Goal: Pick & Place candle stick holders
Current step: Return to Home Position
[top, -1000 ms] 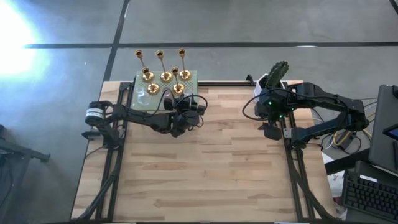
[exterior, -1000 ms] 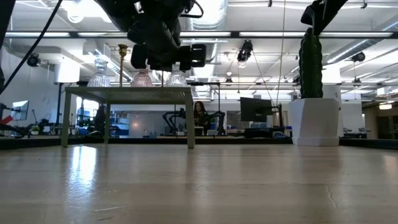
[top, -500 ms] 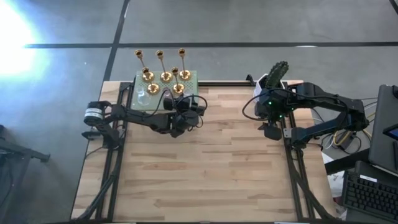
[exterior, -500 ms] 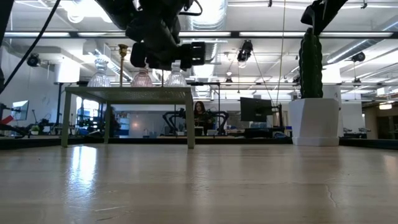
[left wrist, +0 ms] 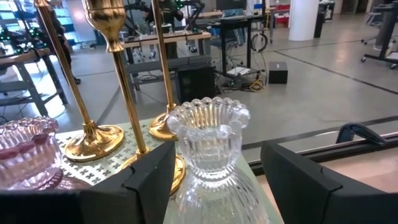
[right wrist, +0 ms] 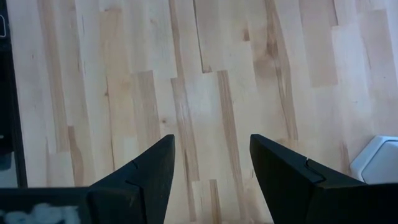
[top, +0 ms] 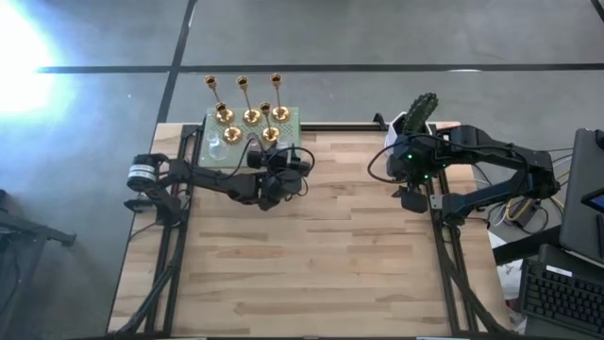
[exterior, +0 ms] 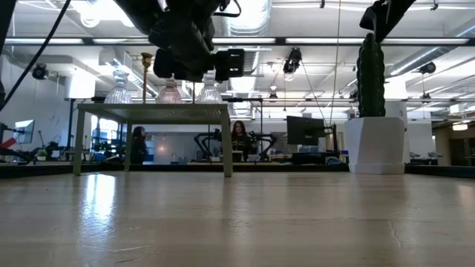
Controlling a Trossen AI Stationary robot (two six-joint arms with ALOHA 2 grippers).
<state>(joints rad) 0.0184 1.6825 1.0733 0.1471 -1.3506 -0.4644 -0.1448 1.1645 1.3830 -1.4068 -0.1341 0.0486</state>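
1. Lifted a touch since a second ago, the left gripper (top: 274, 168) hangs just in front of the shelf (top: 293, 119) at the far left of the surface (top: 311, 255); nothing on the shelf has shifted, and the right gripper (top: 412, 197) has not moved
2. High view: five gold candlesticks (top: 252, 116) stand upright on the shelf, with one clear glass holder (top: 215, 146) showing near its front left corner; the right gripper is near the right edge, just in front of the cactus (top: 421, 113)
3. Low view: three glass holders (exterior: 119, 90) sit in a row on the shelf top, the middle one pinkish, with a gold stem rising behind them; the left gripper hangs partly in front of them, clear of the surface; the cactus stands in its white pot (exterior: 375, 144) on the right; a person (exterior: 139, 143) shows in the room beyond, farther right than a second ago
4. Left wrist view: the left fingers (left wrist: 152, 180) are spread wide and released, holding nothing; a ribbed holder of clear glass stands on the shelf between them in the picture, apart from both; beside it are a pink glass holder (left wrist: 25, 155) and gold bases
5. Right wrist view: the right fingers (right wrist: 149, 180) are spread apart and empty above bare wood, a corner of the pot close by
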